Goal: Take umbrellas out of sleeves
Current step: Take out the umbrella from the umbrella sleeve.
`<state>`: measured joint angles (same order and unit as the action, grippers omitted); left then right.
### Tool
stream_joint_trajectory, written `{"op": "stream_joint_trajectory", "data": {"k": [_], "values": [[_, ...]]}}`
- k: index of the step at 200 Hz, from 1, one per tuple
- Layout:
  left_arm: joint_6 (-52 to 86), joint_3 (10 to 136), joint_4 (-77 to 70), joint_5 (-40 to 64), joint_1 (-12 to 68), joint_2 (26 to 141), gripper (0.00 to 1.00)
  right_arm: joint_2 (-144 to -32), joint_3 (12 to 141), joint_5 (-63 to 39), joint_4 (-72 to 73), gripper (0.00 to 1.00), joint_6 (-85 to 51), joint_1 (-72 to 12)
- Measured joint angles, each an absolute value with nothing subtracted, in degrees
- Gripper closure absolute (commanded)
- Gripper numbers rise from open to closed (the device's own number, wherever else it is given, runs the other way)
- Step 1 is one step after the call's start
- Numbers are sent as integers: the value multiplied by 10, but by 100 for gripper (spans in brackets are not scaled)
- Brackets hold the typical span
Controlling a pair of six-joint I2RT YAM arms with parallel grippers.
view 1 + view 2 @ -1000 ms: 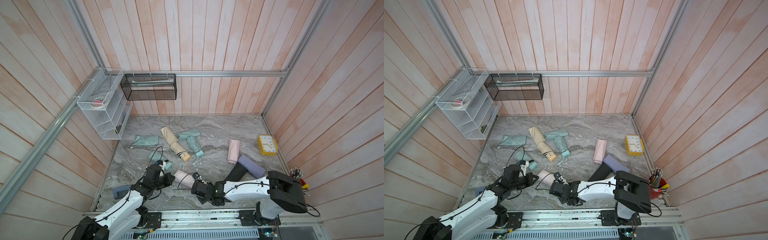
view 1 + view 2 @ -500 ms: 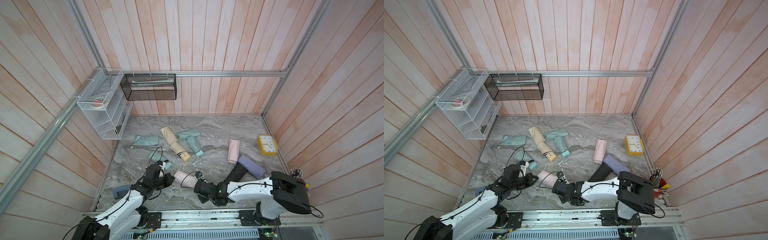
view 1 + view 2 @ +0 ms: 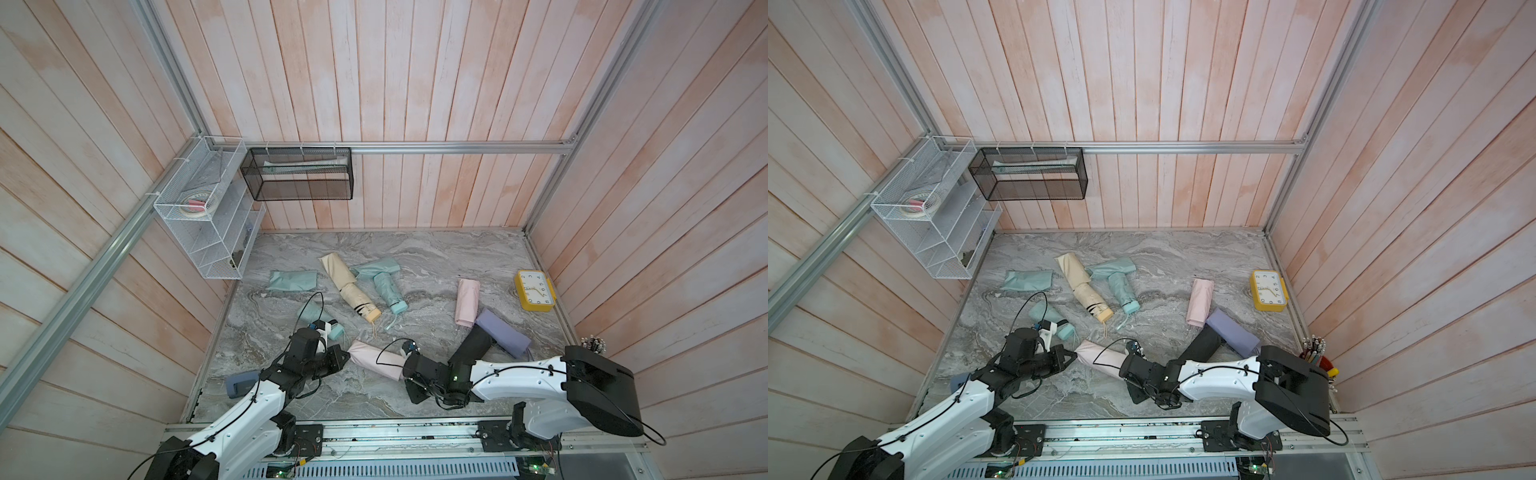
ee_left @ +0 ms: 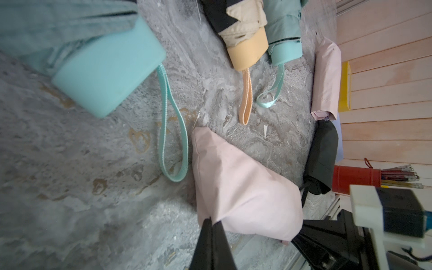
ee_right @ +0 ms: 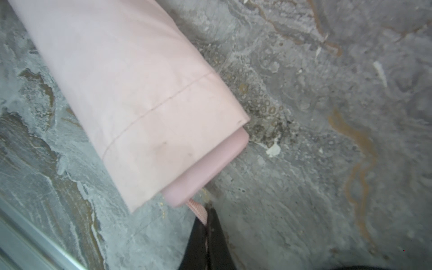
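Could lose the wrist cord (image 5: pixel 198 210) out of the right gripper (image 5: pixel 208 217) on a fast pull, with only a thin bit of strap caught. Might drag the whole pink sleeve (image 3: pixel 374 360) across the table (image 3: pixel 436 257) instead of sliding the pink umbrella (image 5: pixel 208 168) out, if held too softly at the far end. Could also bunch or tear the cloth by tugging crooked, not straight along the roll.

Pinching the closed end of the pink sleeve with the left gripper (image 4: pixel 211 222), squeezed flat together on a small fold of cloth. Nipping the wrist cord with the right gripper, clamped all the way down, just past the stubby pink end poking from the sleeve's open mouth. Probably a real hold on the cord, though hard to be sure with that spot blurry and partly hidden in the right wrist view.

Lying well apart from the yellow clock (image 3: pixel 535 289): nearer the robot than the clock, and off to the clock's left. Not out yet, with nearly all of the pink umbrella tucked inside. Between this roll and the clock, a black roll (image 3: pixel 471 347) and a lavender roll (image 3: pixel 500 332).
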<state>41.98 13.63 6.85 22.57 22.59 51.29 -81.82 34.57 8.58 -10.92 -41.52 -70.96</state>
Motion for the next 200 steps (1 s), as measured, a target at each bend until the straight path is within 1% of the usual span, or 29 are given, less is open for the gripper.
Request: {"op": "stream_joint_trajectory", "data": {"k": [115, 200], "values": [[420, 136, 73, 236, 222, 504, 100, -810, 339, 74, -110, 100, -403, -693], [420, 136, 75, 240, 218, 497, 100, -782, 317, 60, -111, 100, -403, -665]]}}
